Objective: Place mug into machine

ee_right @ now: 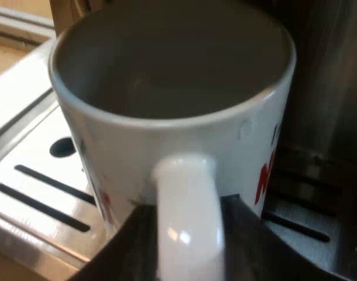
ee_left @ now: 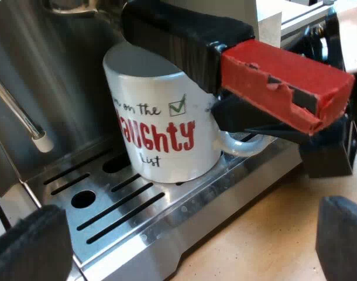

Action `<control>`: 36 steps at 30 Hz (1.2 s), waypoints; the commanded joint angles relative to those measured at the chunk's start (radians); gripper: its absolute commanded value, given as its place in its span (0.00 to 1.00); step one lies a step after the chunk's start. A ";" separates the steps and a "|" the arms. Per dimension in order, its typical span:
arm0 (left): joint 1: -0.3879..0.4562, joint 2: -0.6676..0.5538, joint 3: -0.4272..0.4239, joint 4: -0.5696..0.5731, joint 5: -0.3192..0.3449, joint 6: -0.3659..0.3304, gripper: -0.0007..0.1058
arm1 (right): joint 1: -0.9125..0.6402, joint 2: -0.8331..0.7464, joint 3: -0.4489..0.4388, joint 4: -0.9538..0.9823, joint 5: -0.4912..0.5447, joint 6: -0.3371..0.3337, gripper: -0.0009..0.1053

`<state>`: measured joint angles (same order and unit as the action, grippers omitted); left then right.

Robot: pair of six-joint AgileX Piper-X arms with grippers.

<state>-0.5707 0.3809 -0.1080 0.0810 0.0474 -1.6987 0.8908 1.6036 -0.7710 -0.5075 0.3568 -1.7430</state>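
A white mug (ee_left: 161, 129) with red "Naughty List" lettering has its base on the slotted metal drip tray (ee_left: 96, 211) of the espresso machine. It sits under the locked-in holder, whose dark handle with a red end (ee_left: 284, 82) juts out above it. In the left wrist view my right gripper (ee_left: 266, 126) is at the mug's handle (ee_left: 240, 143). Up close, the right gripper (ee_right: 187, 240) is shut on that white handle (ee_right: 187, 205), with a dark finger (ee_right: 129, 249) on each side. My left gripper (ee_left: 184, 246) hangs open off the tray's outer edge, nothing between its fingers.
A steam wand (ee_left: 26, 120) with a white tip slants down beside the mug over the tray. The machine's steel wall (ee_left: 67, 70) rises behind the mug. A wooden tabletop (ee_left: 260, 234) lies beyond the tray's outer edge.
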 commanded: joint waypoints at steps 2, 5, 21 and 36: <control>-0.005 -0.001 0.000 -0.013 -0.007 -0.009 0.80 | 0.004 -0.035 -0.012 -0.034 0.007 -0.004 0.52; -0.005 -0.001 0.000 0.003 -0.005 -0.009 0.80 | 0.011 -0.064 0.013 -0.034 0.045 -0.004 0.51; -0.005 -0.001 0.000 0.019 -0.005 -0.009 0.80 | 0.055 -0.013 0.154 -0.226 0.073 0.004 0.51; -0.005 -0.001 0.000 0.019 -0.005 -0.009 0.80 | -0.011 0.183 -0.076 -0.273 0.066 -0.012 0.51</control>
<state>-0.5707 0.3809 -0.1080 0.1050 0.0474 -1.6987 0.8938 1.7742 -0.8198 -0.7658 0.4271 -1.7421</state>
